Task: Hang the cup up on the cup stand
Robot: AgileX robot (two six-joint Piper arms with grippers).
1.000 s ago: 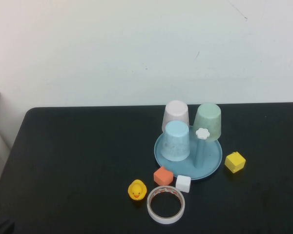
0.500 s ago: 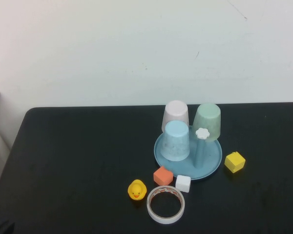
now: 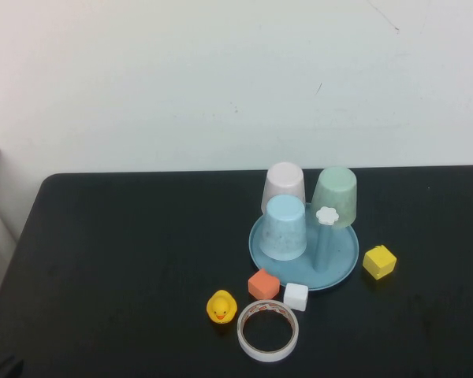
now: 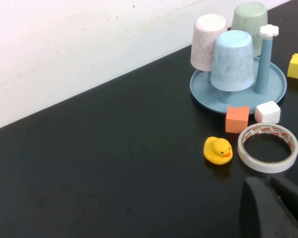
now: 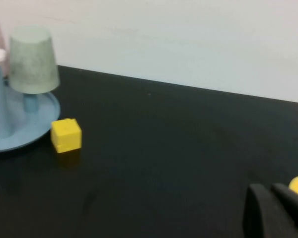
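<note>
The pale mint-green cup sits upside down on a peg at the back right of the round light blue cup stand. It also shows in the left wrist view and the right wrist view. One peg with a white flower cap stands bare at the front. My left gripper is shut and empty, high over the table well short of the stand. My right gripper is shut and empty, far to the right of the stand. Only the tip of my left gripper shows in the high view.
A light blue cup and a pale pink-white cup also hang on the stand. Around it lie a yellow cube, an orange cube, a white cube, a yellow duck and a tape ring.
</note>
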